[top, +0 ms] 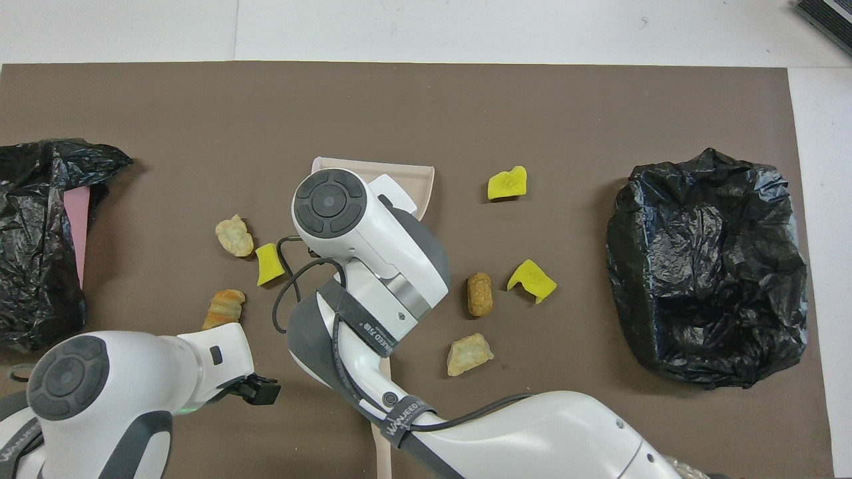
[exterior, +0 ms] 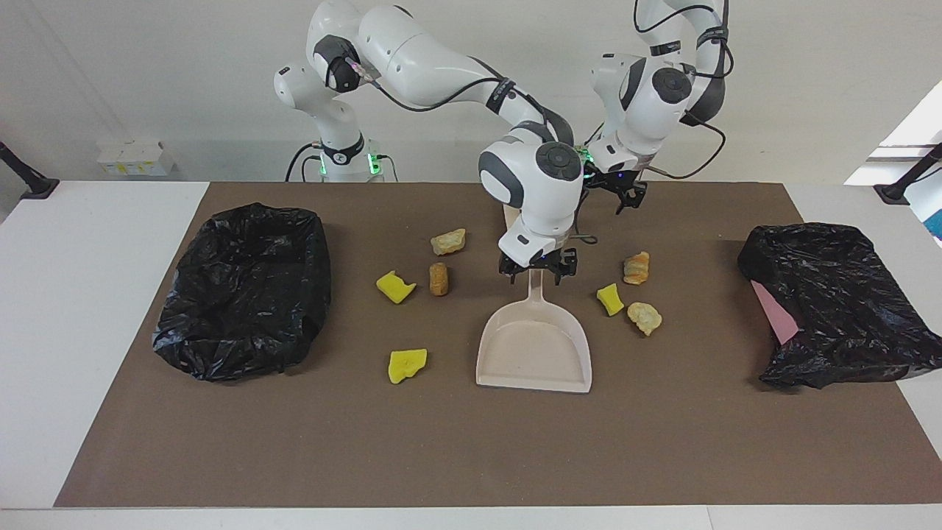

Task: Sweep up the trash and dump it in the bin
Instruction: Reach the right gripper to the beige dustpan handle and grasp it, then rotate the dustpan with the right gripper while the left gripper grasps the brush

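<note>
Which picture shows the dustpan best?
The facing view: the whole dustpan shows, its handle under the right end effector. In the overhead view the right arm hides most of it.

Both Franka arms are showing glossy white rounded shells with dark grey joint bands and round grey end caps, black cables looping along their links, green lights glowing at their bases, and small black two-finger grippers, the right gripper (exterior: 538,269) and the left gripper (exterior: 625,199).

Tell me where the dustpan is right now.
The dustpan lies flat mid-table between the two bag-lined bins, handle toward the robots, with the right gripper at its handle. Nearest scraps: a yellow sponge chunk and a tan lump.
</note>
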Available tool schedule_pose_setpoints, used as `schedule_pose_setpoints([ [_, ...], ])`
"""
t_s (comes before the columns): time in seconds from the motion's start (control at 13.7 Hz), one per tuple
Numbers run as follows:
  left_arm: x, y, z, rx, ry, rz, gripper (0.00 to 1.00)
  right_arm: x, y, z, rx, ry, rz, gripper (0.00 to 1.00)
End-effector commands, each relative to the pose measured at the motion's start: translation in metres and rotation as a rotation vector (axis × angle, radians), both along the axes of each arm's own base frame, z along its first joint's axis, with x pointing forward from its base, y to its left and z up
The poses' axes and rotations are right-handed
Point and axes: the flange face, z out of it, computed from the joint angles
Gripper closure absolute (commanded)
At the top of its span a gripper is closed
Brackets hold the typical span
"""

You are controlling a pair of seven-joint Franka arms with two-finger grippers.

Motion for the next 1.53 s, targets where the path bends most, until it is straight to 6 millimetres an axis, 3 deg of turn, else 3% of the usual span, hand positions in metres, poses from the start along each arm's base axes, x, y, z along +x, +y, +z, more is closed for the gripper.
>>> schedule_pose_setpoints([
  [0.0, -0.027, -0.008, 0.002, -0.053, -0.025, -0.039, 0.00, -0.004, 0.006, -0.001, 0.024, 0.007, -0.015, 0.09],
  [0.15, -0.036, -0.020, -0.003, -0.047, -0.012, -0.082, 0.00, -0.007, 0.010, 0.002, 0.040, 0.012, -0.017, 0.18],
  [0.51, -0.063, -0.058, -0.017, -0.026, 0.028, -0.202, 0.00, -0.025, 0.018, -0.020, 0.017, 0.055, -0.006, 0.20],
  [0.87, -0.095, -0.093, -0.020, -0.012, 0.039, -0.151, 0.00, -0.029, 0.017, -0.026, 0.008, 0.068, -0.010, 0.23],
  [1.02, -0.111, -0.109, -0.019, -0.005, 0.041, -0.128, 0.00, -0.028, 0.015, -0.025, -0.001, 0.069, -0.025, 0.31],
  [1.17, -0.127, -0.125, -0.017, -0.002, 0.040, -0.084, 0.00, -0.025, 0.013, -0.024, -0.002, 0.063, -0.051, 0.46],
  [1.38, -0.142, -0.143, -0.019, 0.011, 0.047, 0.020, 0.00, -0.023, 0.010, -0.021, 0.001, 0.063, -0.072, 0.87],
  [1.46, -0.146, -0.151, -0.023, 0.017, 0.049, 0.062, 0.00, -0.023, 0.009, -0.020, -0.003, 0.066, -0.079, 0.96],
])
